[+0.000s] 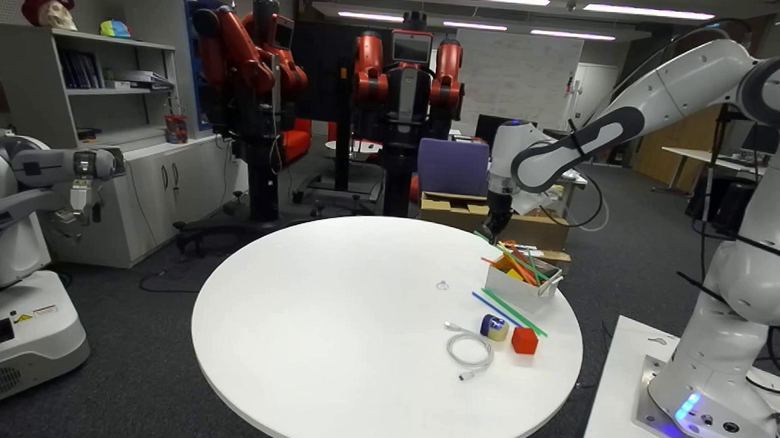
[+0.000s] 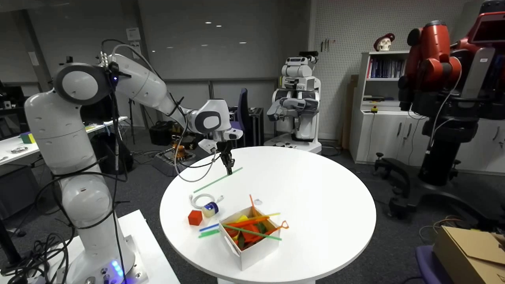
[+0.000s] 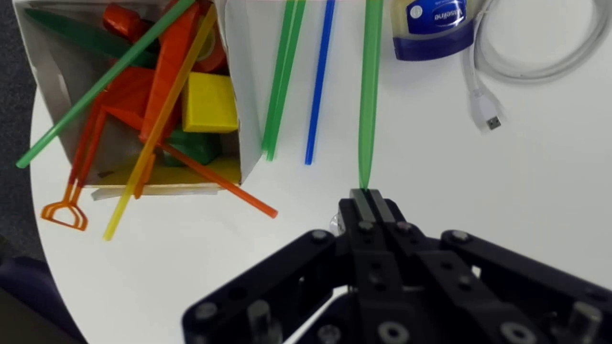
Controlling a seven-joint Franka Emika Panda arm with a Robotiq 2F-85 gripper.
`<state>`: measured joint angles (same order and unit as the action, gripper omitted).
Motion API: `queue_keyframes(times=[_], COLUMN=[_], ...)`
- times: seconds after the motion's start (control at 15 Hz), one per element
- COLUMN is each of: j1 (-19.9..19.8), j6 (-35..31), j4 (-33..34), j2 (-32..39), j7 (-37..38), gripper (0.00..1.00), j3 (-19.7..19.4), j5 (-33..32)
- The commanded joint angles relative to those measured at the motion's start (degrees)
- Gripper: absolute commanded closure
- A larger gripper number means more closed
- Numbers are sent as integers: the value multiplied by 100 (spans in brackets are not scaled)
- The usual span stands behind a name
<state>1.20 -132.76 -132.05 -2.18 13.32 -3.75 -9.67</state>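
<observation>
**Pincer (image 3: 367, 192) clamped on a green straw (image 3: 369, 91)**

In the wrist view, the pincer's fingers press together on the straw near one end, and its free length runs to the top edge. On the table (image 3: 478, 200) beneath, to the left, lie a blue straw (image 3: 319, 81) and other green straws (image 3: 283, 81) beside a white box (image 3: 246, 95) of coloured pieces (image 3: 167, 76); to the right, a Vaseline jar (image 3: 430, 33) and a white cable (image 3: 530, 76).

In an exterior view, the arm (image 2: 142, 85) reaches over the table and the straw crosses the pincer's tips, a short stub on one side, the longer part toward the arm. I judge the step in hand to be the hold itself, with the straw secured and off the table.

In an exterior view, a red block (image 1: 524, 341) sits just beside the jar; the pincer's tips are too small to read. The next move, I judge, calls for a firm pinch and enough height to clear the pieces poking over the box's rim.
</observation>
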Motion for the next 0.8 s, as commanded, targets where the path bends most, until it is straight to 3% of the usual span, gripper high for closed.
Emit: queue_keyframes(times=[0.0, 0.47, 0.73], j1=[-376, -1124, -1549], j6=[-569, -2780, -4083], j4=[-491, -690, -710], j2=[-691, -411, 8], j7=[75, 223, 1086], gripper=[100, 100, 100], j3=[-119, -534, -718], j5=[358, 490, -30])
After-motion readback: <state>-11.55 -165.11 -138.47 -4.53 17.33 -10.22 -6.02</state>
